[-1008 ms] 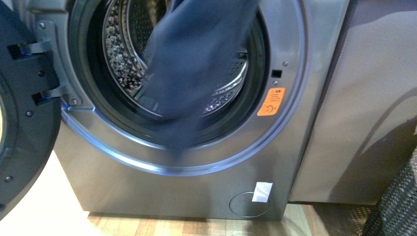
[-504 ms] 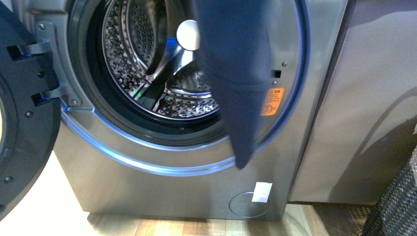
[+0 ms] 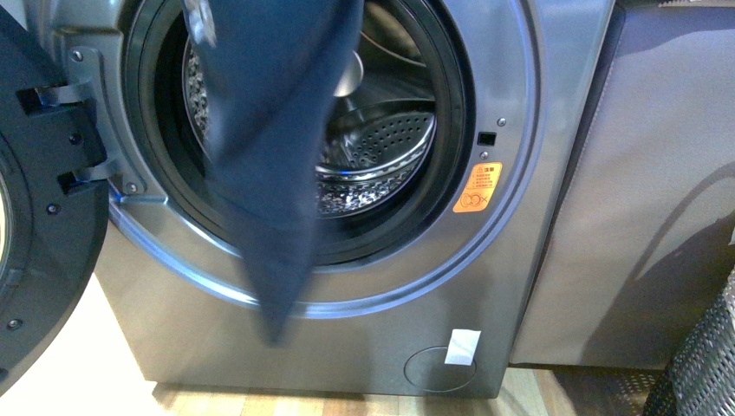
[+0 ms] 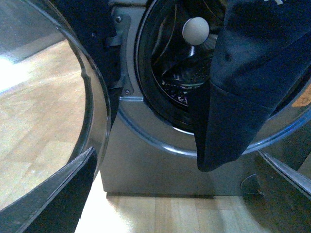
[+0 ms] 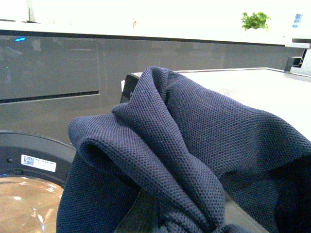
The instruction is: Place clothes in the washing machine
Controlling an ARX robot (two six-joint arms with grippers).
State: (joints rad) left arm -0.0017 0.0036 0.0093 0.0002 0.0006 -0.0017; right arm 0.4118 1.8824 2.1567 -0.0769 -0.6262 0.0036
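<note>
Item: the clothes [image 3: 269,165], one long navy length, hanging straight down from your right gripper's fingers. Those fingers lie buried under the bunched cloth, unseen; the folds gather to a pinch there, so reckon them clenched on it. It is held high, by judgement, so the tail can clear the sill. That tail dangles far below the fingers, past the porthole rim [image 3: 451,113], outside the drum [image 3: 381,147] of the washing machine [image 3: 347,347]. Left gripper [image 4: 176,151]: fingers spread, empty, the garment ahead of them, untouched. Obstructions: the rim's lower lip, which the tail hangs in front of; the door [image 3: 43,243], swung wide beside your left fingers. Also present: orange sticker [image 3: 478,188], white label [image 3: 461,347], grey cabinet [image 3: 641,217], wicker basket [image 3: 702,364], all well apart from either set of fingers.
</note>
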